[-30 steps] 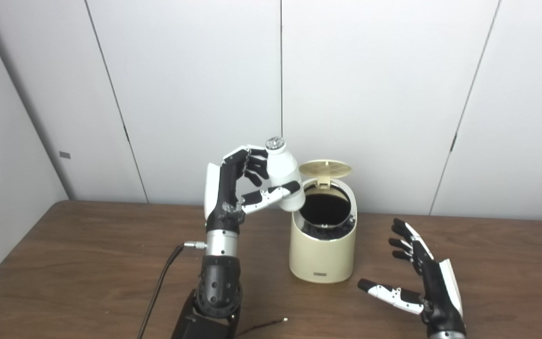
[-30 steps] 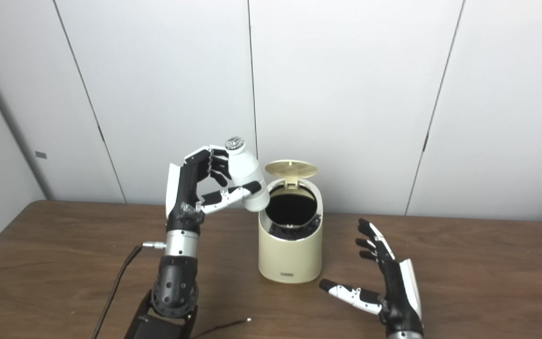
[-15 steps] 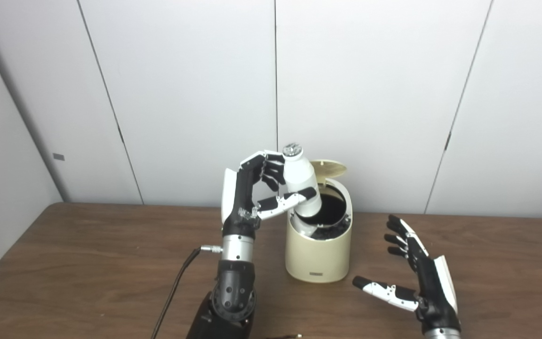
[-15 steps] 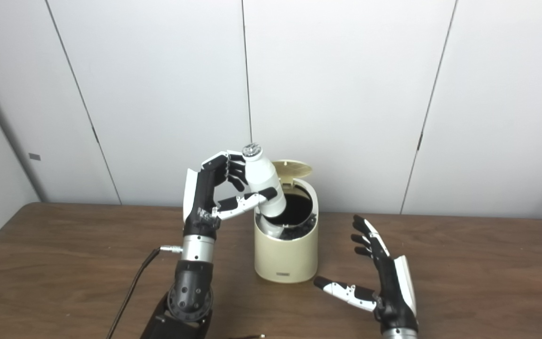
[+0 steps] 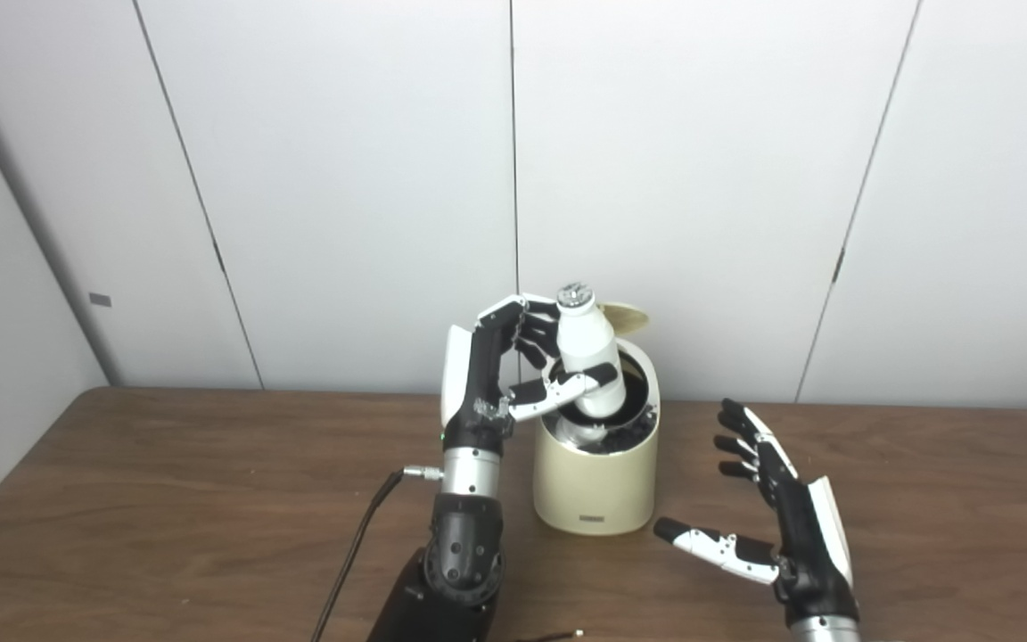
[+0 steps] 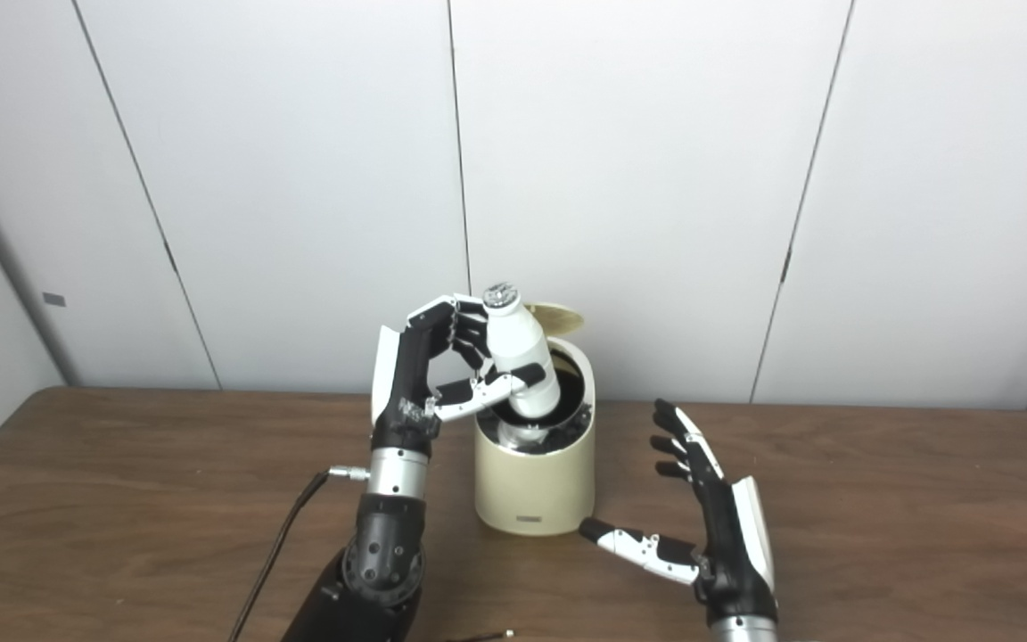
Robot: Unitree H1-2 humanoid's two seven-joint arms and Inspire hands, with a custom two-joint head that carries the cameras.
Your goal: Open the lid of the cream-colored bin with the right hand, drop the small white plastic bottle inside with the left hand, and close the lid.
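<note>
The cream-colored bin [image 5: 596,486] stands on the brown table [image 5: 166,499] with its round lid [image 5: 628,316] swung up at the back. My left hand [image 5: 513,370] is shut on the small white plastic bottle [image 5: 589,361], held upright with its silver cap on top. The bottle's base sits over the dark mouth of the bin, inside the rim line. My right hand [image 5: 768,513] is open with fingers spread, low over the table just right of the bin, touching nothing.
A black cable [image 5: 353,553] runs from my left wrist down to the table's front edge. A thin wire end [image 5: 558,636] lies near the front edge. White wall panels [image 5: 701,178] stand close behind the bin.
My left hand has carried the bottle to the right and down, from beside the bin's rim to over its mouth. The view has also shifted. My right hand stays open beside the bin.
</note>
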